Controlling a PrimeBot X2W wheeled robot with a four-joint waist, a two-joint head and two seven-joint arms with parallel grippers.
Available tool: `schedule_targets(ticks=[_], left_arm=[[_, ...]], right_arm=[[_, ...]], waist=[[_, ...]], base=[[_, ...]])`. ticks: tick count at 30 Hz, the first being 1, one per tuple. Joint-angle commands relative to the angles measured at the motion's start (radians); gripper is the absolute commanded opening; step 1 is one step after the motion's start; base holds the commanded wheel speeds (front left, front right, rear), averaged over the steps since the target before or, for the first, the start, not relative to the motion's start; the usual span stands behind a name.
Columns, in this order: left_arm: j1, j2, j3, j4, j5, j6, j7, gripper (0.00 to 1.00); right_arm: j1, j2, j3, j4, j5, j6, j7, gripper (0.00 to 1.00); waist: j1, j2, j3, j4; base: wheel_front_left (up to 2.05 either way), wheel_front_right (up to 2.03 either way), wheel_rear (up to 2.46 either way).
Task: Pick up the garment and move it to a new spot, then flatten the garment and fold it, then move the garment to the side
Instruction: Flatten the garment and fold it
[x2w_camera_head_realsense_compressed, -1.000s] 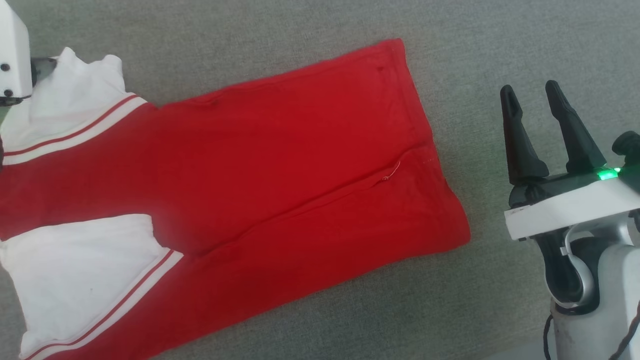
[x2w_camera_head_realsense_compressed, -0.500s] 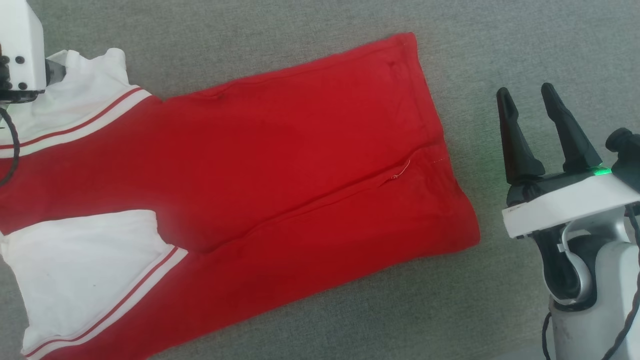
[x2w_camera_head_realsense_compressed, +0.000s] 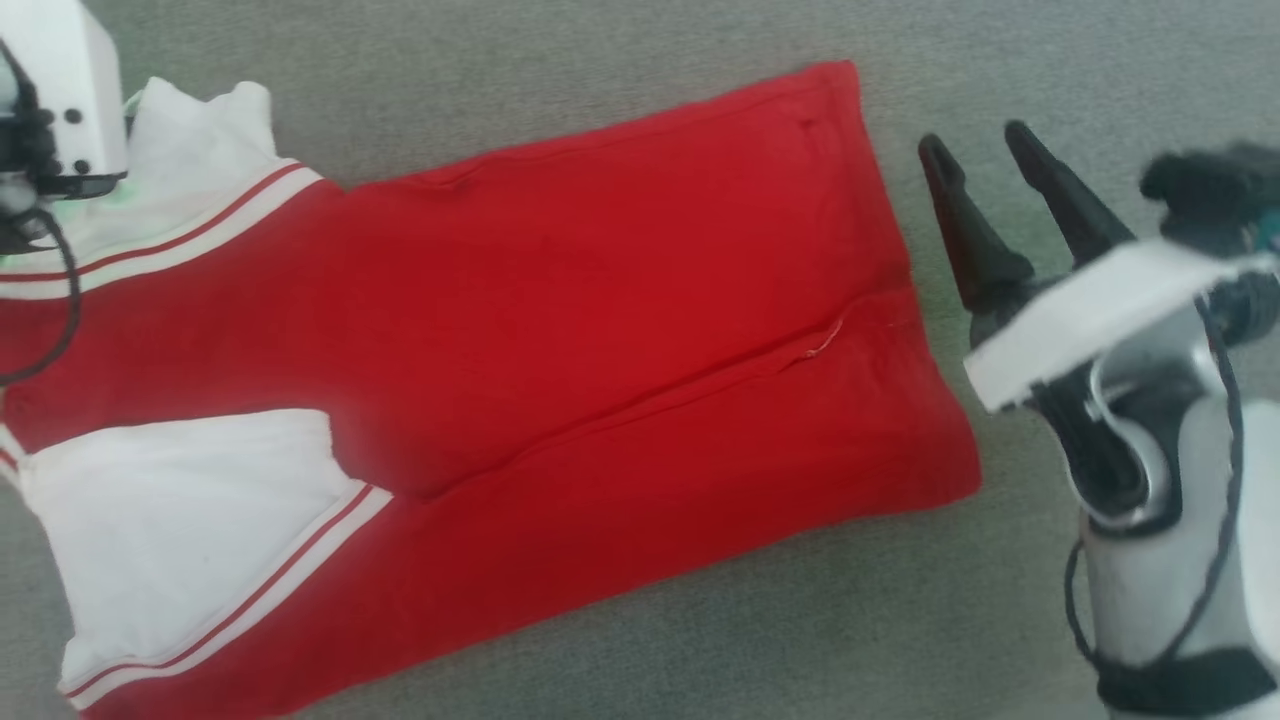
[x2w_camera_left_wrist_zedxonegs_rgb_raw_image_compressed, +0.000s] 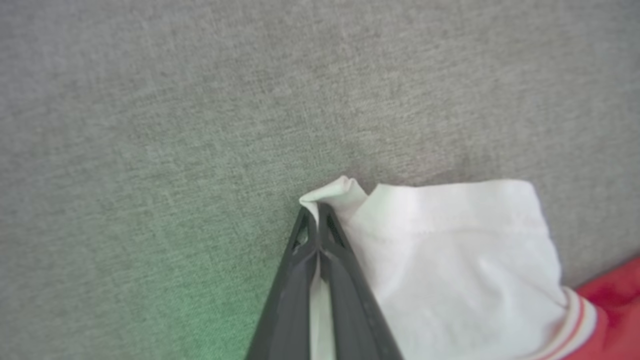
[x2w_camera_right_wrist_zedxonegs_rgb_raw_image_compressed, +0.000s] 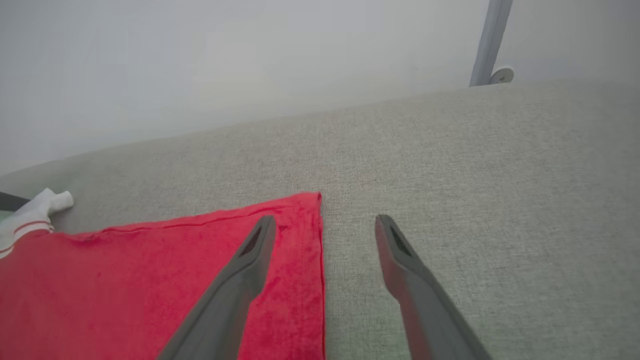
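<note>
The garment (x2w_camera_head_realsense_compressed: 600, 330) lies spread on the grey fabric surface with its plain red side up. Its white sleeves sit at the left and its hem at the right. My left gripper (x2w_camera_left_wrist_zedxonegs_rgb_raw_image_compressed: 314, 212) is shut on the tip of the far white sleeve (x2w_camera_left_wrist_zedxonegs_rgb_raw_image_compressed: 450, 250), pinching a fold of cloth between its fingers. In the head view, its white wrist (x2w_camera_head_realsense_compressed: 60, 110) covers the fingers at the top left. My right gripper (x2w_camera_head_realsense_compressed: 975, 140) is open with nothing in it, just right of the hem's far corner. In the right wrist view, that gripper (x2w_camera_right_wrist_zedxonegs_rgb_raw_image_compressed: 325, 220) straddles the hem edge of the garment (x2w_camera_right_wrist_zedxonegs_rgb_raw_image_compressed: 150, 280).
The grey fabric surface (x2w_camera_head_realsense_compressed: 600, 60) extends on all sides of the garment. In the right wrist view its far edge meets a pale wall (x2w_camera_right_wrist_zedxonegs_rgb_raw_image_compressed: 250, 60), with a thin metal pole (x2w_camera_right_wrist_zedxonegs_rgb_raw_image_compressed: 490, 40) at the upper right.
The head camera has shifted slightly. My right gripper has swung up and left toward the hem's far corner, still open. The left gripper has closed on the sleeve.
</note>
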Motion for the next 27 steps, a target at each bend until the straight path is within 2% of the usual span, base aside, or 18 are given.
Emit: schedule_targets(ticks=[1,3,5,12,17,22,23,24,27], left_arm=[[0.058,-0.038,-0.035,0.025,0.007,-0.007,0.008,0.00],[0.046,-0.060,-0.037,0.034,0.010,-0.011,0.000,0.00],[0.032,-0.082,-0.041,0.043,0.014,-0.016,-0.007,0.00],[-0.009,-0.147,-0.047,0.092,0.018,-0.046,-0.044,0.00],[-0.029,-0.186,-0.047,0.140,0.017,-0.069,-0.076,0.00],[-0.042,-0.214,-0.050,0.188,0.021,-0.099,-0.111,0.00],[-0.044,-0.219,-0.050,0.198,0.021,-0.104,-0.119,0.00],[-0.047,-0.222,-0.050,0.206,0.023,-0.108,-0.131,0.00],[-0.063,-0.230,-0.049,0.228,0.032,-0.125,-0.171,0.00]], right_arm=[[-0.027,0.001,0.003,0.013,0.002,0.000,0.021,1.00],[-0.078,0.001,-0.006,0.057,0.023,0.000,0.077,1.00],[-0.131,-0.023,-0.001,0.109,-0.011,0.000,0.136,1.00],[-0.298,-0.039,-0.019,0.322,-0.043,0.000,0.309,1.00],[-0.359,-0.048,0.009,0.476,-0.067,0.000,0.447,1.00],[-0.392,-0.055,0.051,0.569,-0.059,0.000,0.571,1.00],[-0.393,-0.060,0.063,0.581,-0.060,0.000,0.598,0.46],[-0.395,-0.064,0.066,0.587,-0.053,0.001,0.618,0.00],[-0.405,-0.085,0.058,0.588,-0.049,0.000,0.655,0.00]], waist=[[0.0000,-0.0001,0.000,0.011],[0.0000,-0.0001,0.001,0.026],[0.0000,-0.0001,0.003,0.045],[0.0000,-0.0001,0.015,0.109],[0.0000,-0.0001,0.019,0.147],[0.0000,-0.0001,0.017,0.170],[0.0000,-0.0001,0.016,0.173],[0.0000,-0.0001,0.014,0.176],[0.0000,-0.0001,0.008,0.184]], base=[[0.00,0.00,0.00],[0.00,0.00,0.00],[0.00,0.00,0.00],[0.00,0.00,0.00],[0.00,0.00,0.00],[0.00,0.00,0.00],[0.00,0.00,0.00],[0.00,0.00,0.00],[0.00,0.00,0.00]])
